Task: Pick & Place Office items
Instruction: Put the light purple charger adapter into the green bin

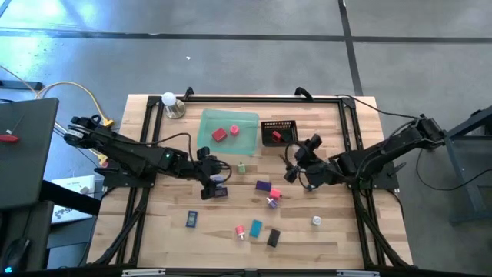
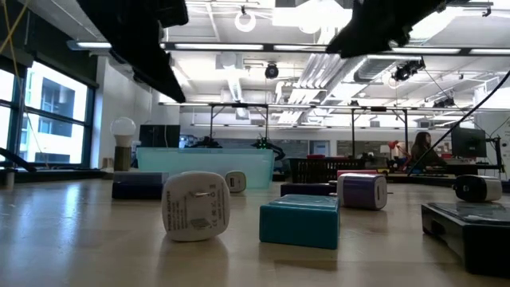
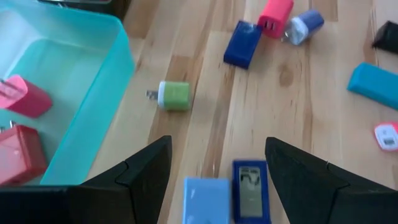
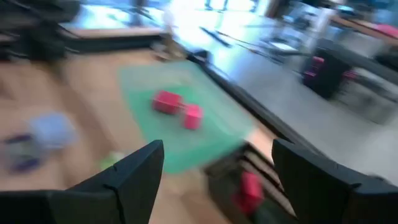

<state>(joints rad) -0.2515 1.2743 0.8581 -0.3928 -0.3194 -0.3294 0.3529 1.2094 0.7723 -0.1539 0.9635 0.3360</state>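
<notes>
Left gripper [image 1: 214, 187] hangs open at mid-frame over a blue item [image 3: 252, 190]. Right gripper [image 1: 296, 163] hangs open and empty just below the basket [image 1: 279, 132]. Two red items [image 1: 220, 135] lie in the tray [image 1: 247, 119]; another is in the basket; the others are scattered lower centre.

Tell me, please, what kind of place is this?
Most likely a large open office or lab used for robot work. The low view shows an exposed ceiling with ducts, desks with monitors where a person sits, and a wooden table fenced by a black frame.
</notes>
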